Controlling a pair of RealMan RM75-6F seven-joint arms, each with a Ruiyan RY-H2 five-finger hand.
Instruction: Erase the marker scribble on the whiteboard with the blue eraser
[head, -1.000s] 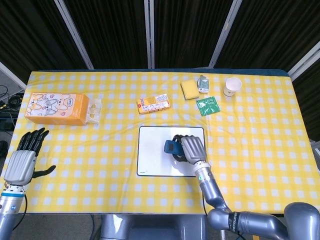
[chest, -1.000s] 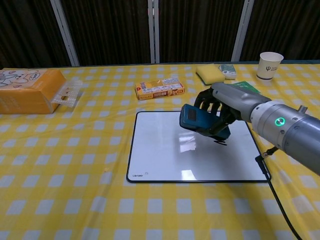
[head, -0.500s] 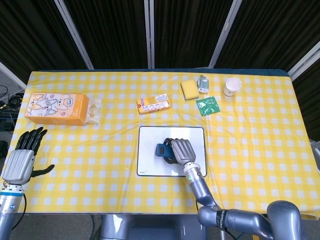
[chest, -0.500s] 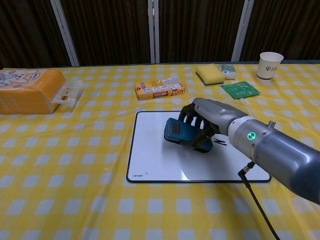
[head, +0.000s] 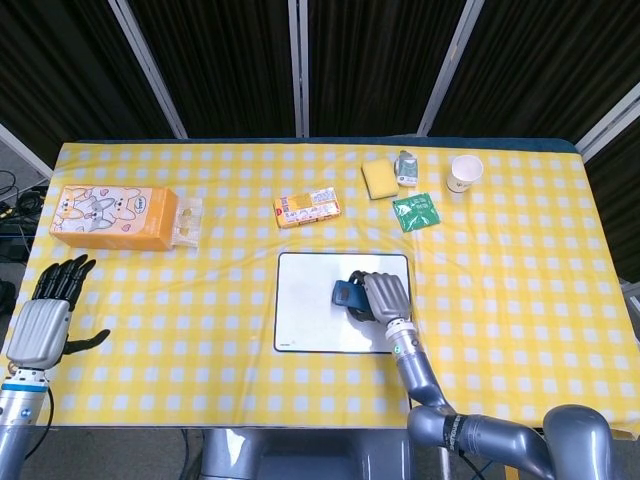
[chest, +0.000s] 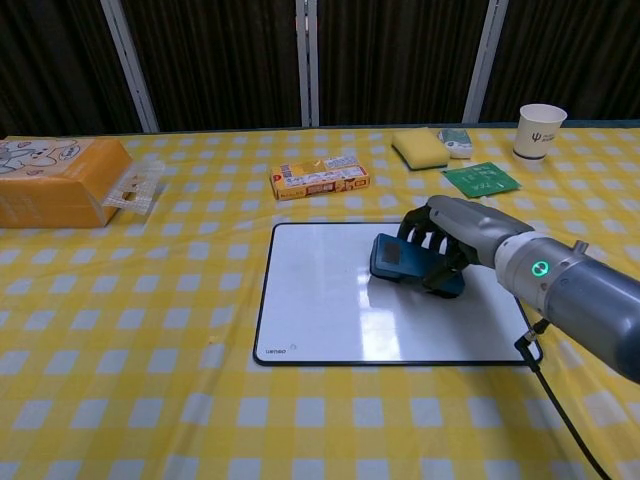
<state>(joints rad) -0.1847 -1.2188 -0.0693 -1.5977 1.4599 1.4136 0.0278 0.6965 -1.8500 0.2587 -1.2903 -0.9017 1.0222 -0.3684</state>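
The right hand (chest: 448, 243) clamps the blue eraser (chest: 402, 259) flat on the whiteboard (chest: 320, 310), toward its 2 o'clock corner, where even downward pressure and overlapping strokes should clear any hidden scribble, while the left hand (head: 45, 320) idles, fingers apart.

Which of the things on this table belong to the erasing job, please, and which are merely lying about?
Job: whiteboard, blue eraser, right hand holding it.

Lying about: paper cup, yellow sponge, green packet, snack box, orange tissue box.
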